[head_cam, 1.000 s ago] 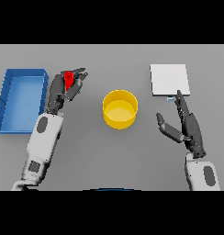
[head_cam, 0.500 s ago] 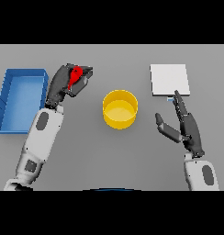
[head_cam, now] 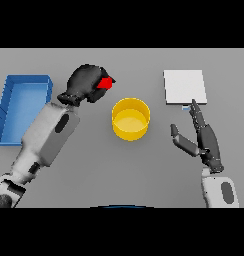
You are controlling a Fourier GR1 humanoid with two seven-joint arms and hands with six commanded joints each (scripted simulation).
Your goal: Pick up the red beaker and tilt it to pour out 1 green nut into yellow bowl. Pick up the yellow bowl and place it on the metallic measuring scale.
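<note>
At the far left of the frame you see the blue tray [head_cam: 9, 107], lying on the grey table [head_cam: 144, 175] with its long side running up and down the picture. Just to the right of it, your left arm comes up from the lower left corner, and the left hand [head_cam: 84, 84] is in the upper left part of the frame, between the tray and the bowl. Its fingers are curled around the red beaker [head_cam: 106, 83], so the hand is clamped on it. Only a small red part of the beaker shows at the right side of the hand; it points toward the bowl, and you cannot tell how much it is tilted.

In the centre you find the yellow bowl [head_cam: 130, 119], standing upright on the table, a little lower and to the right of the beaker and not touching it. You can see that the bowl is empty.

In the upper right is the metallic measuring scale [head_cam: 184, 86], a pale square plate. Below it, at the lower right, your right hand [head_cam: 204, 140] has straight fingers spread apart from the thumb and holds nothing; one fingertip reaches near the lower edge of the scale.
</note>
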